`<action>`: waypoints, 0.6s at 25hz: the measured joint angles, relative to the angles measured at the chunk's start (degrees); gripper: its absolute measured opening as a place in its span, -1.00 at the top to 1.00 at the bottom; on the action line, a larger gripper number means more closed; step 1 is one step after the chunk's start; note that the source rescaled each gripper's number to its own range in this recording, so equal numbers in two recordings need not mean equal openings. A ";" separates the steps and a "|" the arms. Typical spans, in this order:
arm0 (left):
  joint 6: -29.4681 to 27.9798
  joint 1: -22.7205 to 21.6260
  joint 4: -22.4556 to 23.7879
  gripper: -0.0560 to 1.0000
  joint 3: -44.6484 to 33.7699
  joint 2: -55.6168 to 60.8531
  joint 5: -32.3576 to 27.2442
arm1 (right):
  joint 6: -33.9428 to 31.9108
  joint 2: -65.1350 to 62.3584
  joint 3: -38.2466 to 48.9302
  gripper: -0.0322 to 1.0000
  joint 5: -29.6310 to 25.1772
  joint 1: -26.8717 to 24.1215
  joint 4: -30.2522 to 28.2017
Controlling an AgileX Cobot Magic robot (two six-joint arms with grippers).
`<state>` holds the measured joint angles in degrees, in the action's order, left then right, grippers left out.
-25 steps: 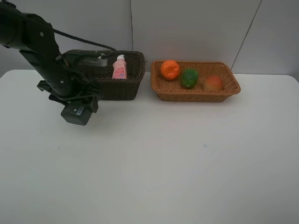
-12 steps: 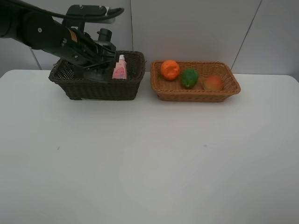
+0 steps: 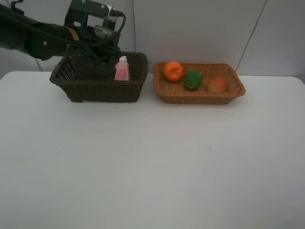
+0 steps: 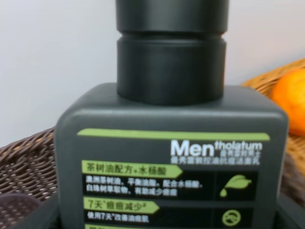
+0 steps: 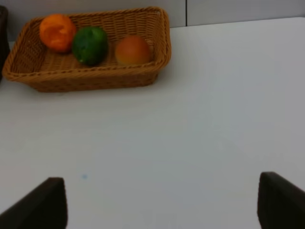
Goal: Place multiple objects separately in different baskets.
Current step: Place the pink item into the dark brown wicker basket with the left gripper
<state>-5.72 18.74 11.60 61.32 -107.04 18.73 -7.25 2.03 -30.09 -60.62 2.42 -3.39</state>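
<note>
L arm reaches over the dark basket [image 3: 97,90] at the back left of the table [image 3: 152,162]. L gripper [image 3: 85,64] is raised above the basket. The wrist cam is filled by the dark bottle [image 4: 171,157], black cap up and label facing the lens, so the jaws look clamped on its flat body w/ the bottle upright. The fingers themselves are barely in frame, so the grip is a judgement from how close and centred the bottle sits. It is likely held by the body so the base can go down flat among the other items.

The pink bottle [image 3: 122,69] stands upright in the same basket, below the gripper. A dark cup is partly visible from the high cam, below the arm.

The tan basket [image 3: 199,90] holds all 3 fruits in a row: tangerine [image 3: 173,71], lime [image 3: 193,79], red fruit [image 3: 218,85]. So fruit is on one side and containers on the other, which seems to be the sorting rule.

R gripper [image 5: 157,202] is parked over bare table, jaws apart, nothing between them, and off-frame in the high cam.

The task looks near its end: lower and release the bottle and back out w/o tipping the pink one.
</note>
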 joint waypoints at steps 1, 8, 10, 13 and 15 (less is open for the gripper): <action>0.24 -0.54 -0.16 -0.66 0.00 -1.00 1.68 | 0.00 0.00 0.00 -0.43 0.00 0.00 0.00; 0.42 -1.43 -0.65 -0.66 0.00 -7.54 16.22 | 0.00 0.00 0.00 -0.43 0.00 0.00 0.00; 0.42 -1.37 -0.65 -0.66 0.00 -9.24 18.98 | 0.00 0.00 0.00 -0.43 0.00 0.00 0.00; 0.42 -1.23 -0.65 -0.66 0.00 -11.40 21.22 | 0.00 0.00 0.00 -0.43 0.00 0.00 0.00; 0.42 -1.23 -0.59 -0.66 0.12 -12.68 21.76 | 0.00 0.00 0.00 -0.43 0.00 0.00 0.00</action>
<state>-5.30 17.50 11.01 61.45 -119.72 40.50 -7.25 2.03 -30.09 -60.62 2.42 -3.39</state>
